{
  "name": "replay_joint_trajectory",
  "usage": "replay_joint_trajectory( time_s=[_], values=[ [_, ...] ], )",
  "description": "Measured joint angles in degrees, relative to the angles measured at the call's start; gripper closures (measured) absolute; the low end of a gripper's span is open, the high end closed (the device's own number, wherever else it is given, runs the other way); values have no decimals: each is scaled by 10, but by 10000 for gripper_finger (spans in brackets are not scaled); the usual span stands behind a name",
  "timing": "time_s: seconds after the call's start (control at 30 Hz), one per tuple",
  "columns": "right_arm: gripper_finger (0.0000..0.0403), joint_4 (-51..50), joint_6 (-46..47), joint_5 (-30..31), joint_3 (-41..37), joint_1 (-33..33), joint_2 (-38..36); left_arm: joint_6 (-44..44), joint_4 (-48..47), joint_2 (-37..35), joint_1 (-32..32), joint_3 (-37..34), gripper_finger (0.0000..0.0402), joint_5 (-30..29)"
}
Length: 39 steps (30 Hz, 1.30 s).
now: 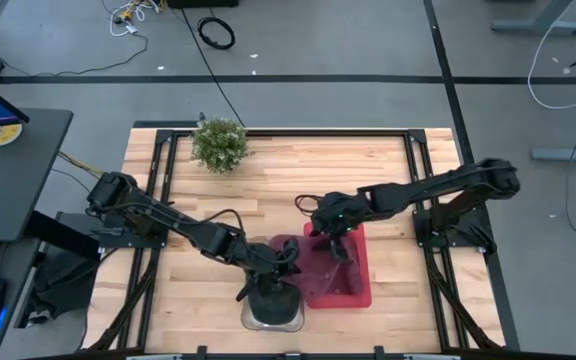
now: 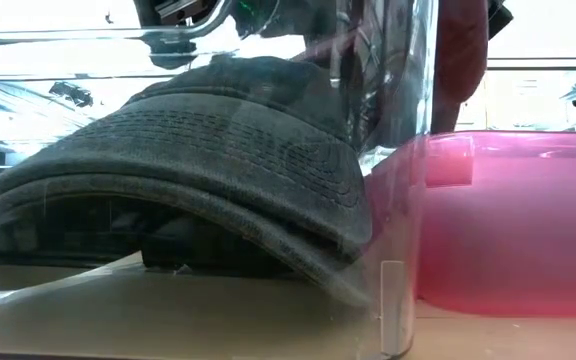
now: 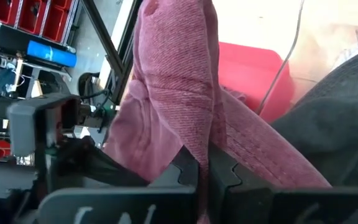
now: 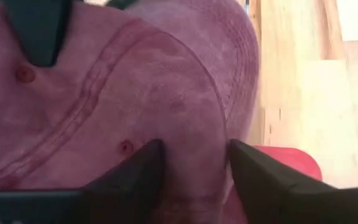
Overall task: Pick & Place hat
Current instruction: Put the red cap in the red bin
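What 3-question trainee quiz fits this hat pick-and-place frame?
1. True or false: the left gripper is shut on the dusty-pink corduroy cap.
2. Which container holds the dark grey cotton cap? A: clear plastic bin. B: red plastic bin.
3. Fill in: the right gripper has its fingers ___ on either side of the pink cap's fabric.
Key: 1 true; 2 A; 3 open.

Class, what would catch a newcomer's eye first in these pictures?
A pink cap hangs pinched in the shut left gripper, above the red bin at the table's near edge. The right gripper straddles its fabric, jaws open. Beside them, a dark cap fills a clear container.
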Motion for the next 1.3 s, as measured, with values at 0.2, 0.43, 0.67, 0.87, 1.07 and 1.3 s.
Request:
replay_joint_trajectory(
  time_s=[0.2,0.43,0.67,0.87,1.07,1.3],
  values=[
    [371,-11,-45,3,19,0,6,-4,-4,0,-1,0,399,-12],
    [397,-23,-41,8,20,2,-6,-29,-4,0,-1,0,392,-18],
    [400,-48,-14,54,20,6,-43,-93,-4,0,-15,0,361,-90],
    [401,-89,31,145,20,35,-87,-167,-1,0,-37,0,311,-240],
    [402,-103,90,217,20,73,-113,-183,-5,-17,-52,0,229,-343],
    [403,-126,188,274,20,128,-114,-274,-44,-69,-90,0,192,-380]
  ],
)
